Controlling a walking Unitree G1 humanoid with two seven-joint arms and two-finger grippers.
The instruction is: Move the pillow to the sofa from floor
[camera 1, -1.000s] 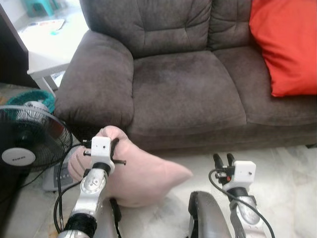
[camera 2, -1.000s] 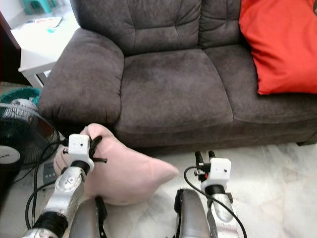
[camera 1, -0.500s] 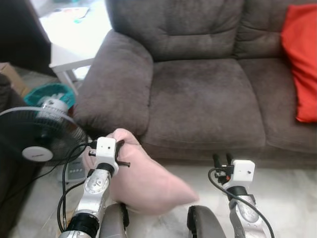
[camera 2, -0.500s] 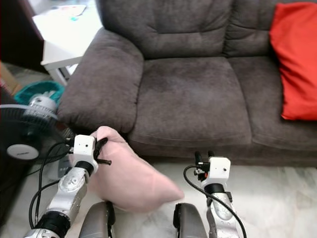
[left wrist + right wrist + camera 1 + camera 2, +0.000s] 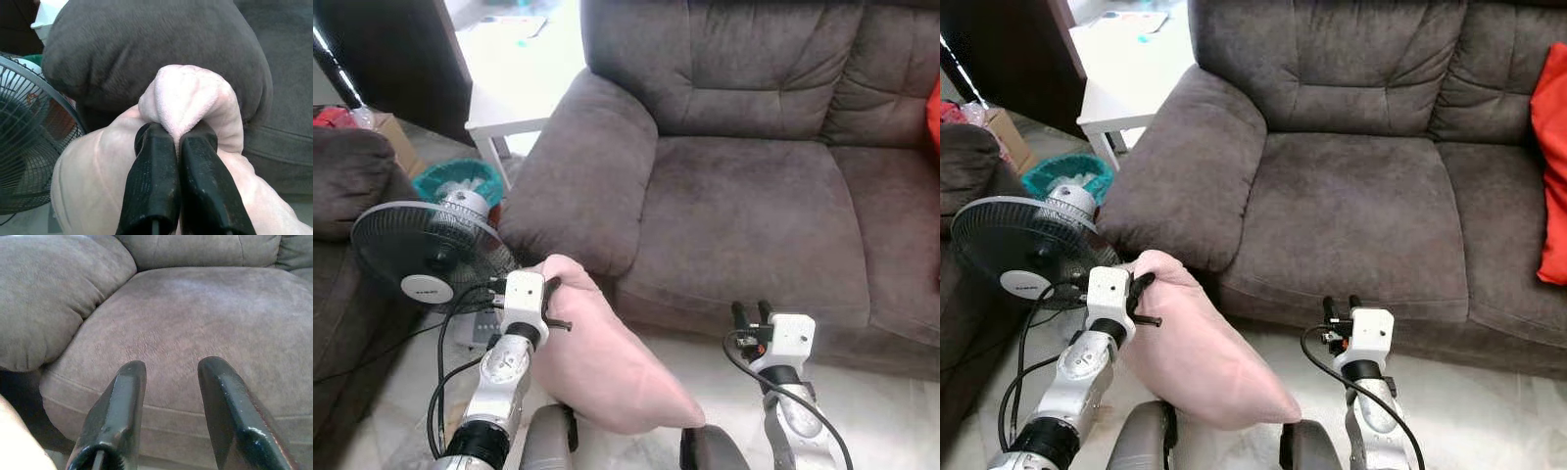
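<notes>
left eye view, left gripper [image 5: 551, 299]: raised in front of the sofa's armrest, its fingers pinched shut on a bunched top corner of the pillow.
left eye view, pillow [image 5: 602, 357]: pale pink, hanging down from the fingers and slanting toward the robot's right, its low point near the robot's knee; it is off the seat, in front of the sofa's base.
left eye view, right gripper [image 5: 751, 313]: held up just before the sofa's front edge, fingers pointing at the seat, holding nothing.
right eye view, sofa [image 5: 1361, 206]: dark grey-brown, its seat cushion ahead of both sets of fingers; the armrest [image 5: 1185, 166] is just beyond the left fingers.
right eye view, red cushion [image 5: 1553, 176]: on the sofa at the far right, well apart from the right fingers.
right eye view, fan [image 5: 1023, 250]: black standing fan on the floor, to the left of the left fingers, near the pillow.
right eye view, white counter [image 5: 1126, 69]: small, beyond the armrest.
left wrist view, fingers [image 5: 151, 181]: the two black fingers pressed together, a fold of pink fabric squeezed between and bulging past the tips; the rest of the pillow spreads beneath them.
left wrist view, armrest: directly past the fingertips, close behind the bunched fold.
right wrist view, fingers [image 5: 120, 406]: spread apart with a clear gap; the seat cushion lies beyond them, untouched.
right wrist view, pillow: a pink edge at the corner beside the nearer finger.
</notes>
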